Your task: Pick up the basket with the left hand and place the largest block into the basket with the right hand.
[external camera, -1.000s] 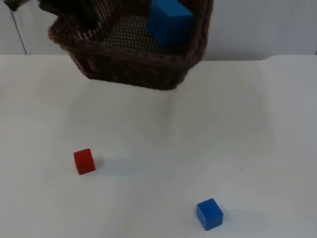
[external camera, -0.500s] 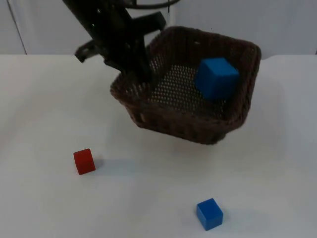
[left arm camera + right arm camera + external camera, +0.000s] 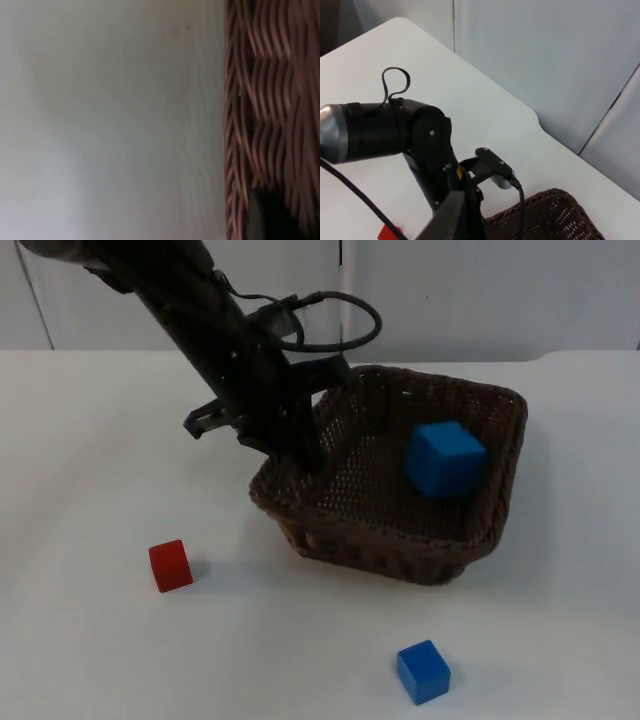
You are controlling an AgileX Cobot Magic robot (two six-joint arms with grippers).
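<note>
The left gripper [image 3: 300, 455] was clamped on the rim of the brown woven wicker basket [image 3: 400, 540], which was held just above the desk's middle. The large blue cube [image 3: 444, 459] lay inside the basket, by its far right wall.

We cannot see the left gripper's [image 3: 305, 462] fingertips behind the basket [image 3: 400, 545] rim; the red block [image 3: 386, 233] is cut off in the right wrist view.
</note>
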